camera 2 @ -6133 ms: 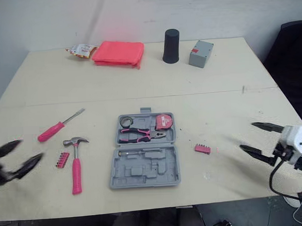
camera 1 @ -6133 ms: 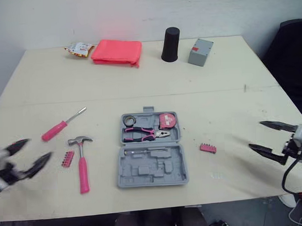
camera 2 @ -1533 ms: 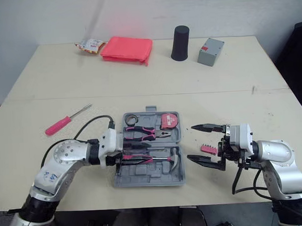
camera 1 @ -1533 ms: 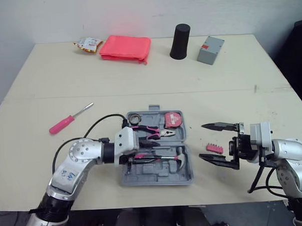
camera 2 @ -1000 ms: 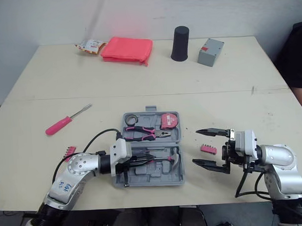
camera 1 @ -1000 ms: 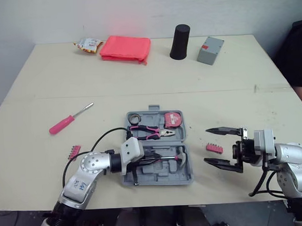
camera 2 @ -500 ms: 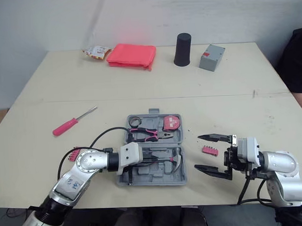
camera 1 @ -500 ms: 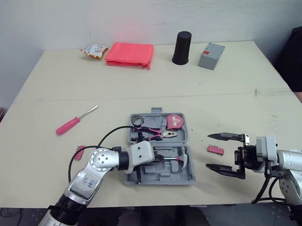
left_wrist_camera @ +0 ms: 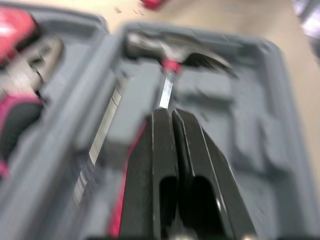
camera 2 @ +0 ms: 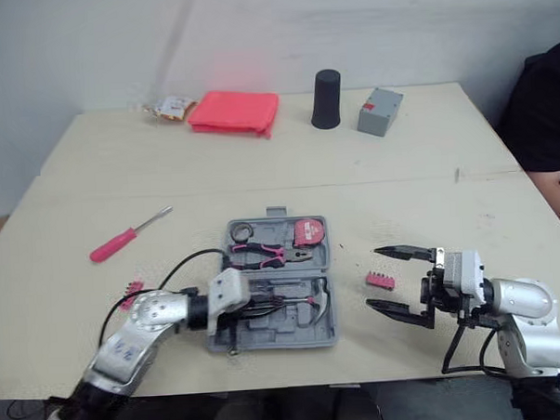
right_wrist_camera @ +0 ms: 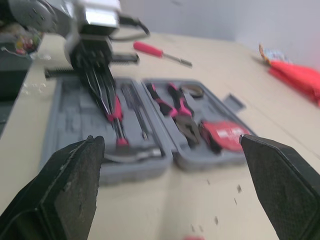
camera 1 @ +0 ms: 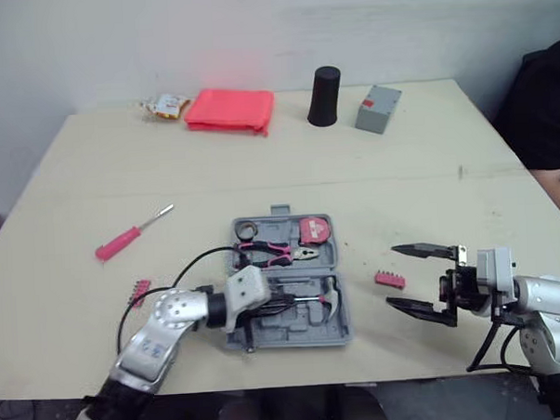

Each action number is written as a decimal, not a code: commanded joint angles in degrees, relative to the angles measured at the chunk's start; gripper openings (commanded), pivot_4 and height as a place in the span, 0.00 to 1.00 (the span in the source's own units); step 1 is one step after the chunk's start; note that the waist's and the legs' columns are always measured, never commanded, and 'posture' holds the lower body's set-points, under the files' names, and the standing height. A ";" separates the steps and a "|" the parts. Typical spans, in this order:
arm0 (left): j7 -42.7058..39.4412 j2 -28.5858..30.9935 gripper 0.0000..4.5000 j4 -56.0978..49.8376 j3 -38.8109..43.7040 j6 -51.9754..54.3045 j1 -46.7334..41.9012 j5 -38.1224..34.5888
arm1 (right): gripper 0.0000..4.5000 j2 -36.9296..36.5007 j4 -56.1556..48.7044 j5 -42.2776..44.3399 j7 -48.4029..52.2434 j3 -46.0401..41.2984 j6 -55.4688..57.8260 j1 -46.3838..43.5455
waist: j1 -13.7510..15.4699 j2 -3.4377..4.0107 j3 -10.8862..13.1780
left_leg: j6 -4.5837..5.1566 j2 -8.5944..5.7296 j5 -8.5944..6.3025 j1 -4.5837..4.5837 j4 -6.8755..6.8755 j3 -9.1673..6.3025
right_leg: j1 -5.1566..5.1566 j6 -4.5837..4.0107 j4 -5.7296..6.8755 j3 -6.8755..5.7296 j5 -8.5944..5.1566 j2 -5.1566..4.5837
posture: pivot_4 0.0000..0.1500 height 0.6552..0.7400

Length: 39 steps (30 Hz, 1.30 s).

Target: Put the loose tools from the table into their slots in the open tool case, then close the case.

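Observation:
The grey tool case lies open near the table's front edge. Its lid half holds the pink pliers and a tape measure. The pink-handled hammer lies in the lower tray. My left gripper is shut, its fingers lying along the hammer's handle inside the tray. A pink bit holder lies right of the case, below the tips of my open right gripper. A pink screwdriver and a second bit holder lie left of the case.
At the table's back stand a red pouch, a snack packet, a black cup and a grey box. A person in dark clothes is at the right edge.
The camera has shifted. My left gripper is now shut over the hammer in the tray, and my right gripper stays open above the bit holder.

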 commanded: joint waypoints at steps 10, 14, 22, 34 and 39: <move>3.74 4.29 0.89 -6.66 43.96 -5.79 23.60 -10.35 | 1.00 -11.96 22.75 -2.98 2.97 -15.36 -11.06 -0.51 | -0.84 -0.51 0.76 | 0.25 -0.05 -0.13 -0.38 0.10 0.07 | -0.08 0.08 -0.40 -0.35 0.04 0.00 | 1.00 1.00; 8.60 2.71 0.98 6.04 60.46 -6.75 31.25 -11.88 | 1.00 -14.86 30.84 -4.83 -0.10 -16.68 -8.47 -0.18 | -1.20 -0.47 0.95 | 0.51 -0.06 -0.44 -0.38 0.10 0.10 | -0.14 0.14 -0.37 -0.26 0.07 -0.06 | 1.00 1.00; 13.20 4.30 0.98 27.74 74.48 -7.22 35.87 -13.21 | 1.00 -16.80 41.26 -8.86 -7.05 -18.44 -15.82 -3.00 | -1.15 -0.45 1.04 | 0.26 -0.04 -0.73 -0.39 0.07 0.04 | -0.56 0.08 -0.43 -0.24 0.04 -0.18 | 1.00 1.00; 15.55 -3.26 0.98 6.84 68.88 -2.49 38.67 -19.72 | 1.00 -10.71 30.18 -6.99 -0.11 -9.13 -14.69 -8.65 | -1.58 -0.47 1.04 | -0.27 -0.02 -0.51 -0.43 -0.53 0.48 | -0.66 0.06 -0.56 -0.10 0.03 -0.12 | 1.00 1.00; 21.45 -7.30 0.98 -5.13 63.63 0.86 38.95 -18.56 | 1.00 -5.72 16.59 -1.31 2.91 -4.52 -8.11 -9.16 | -2.35 -0.53 1.08 | -0.20 -0.01 -0.53 -0.35 -0.41 0.56 | -0.57 0.15 -0.49 -0.08 0.08 -0.12 | 1.00 1.00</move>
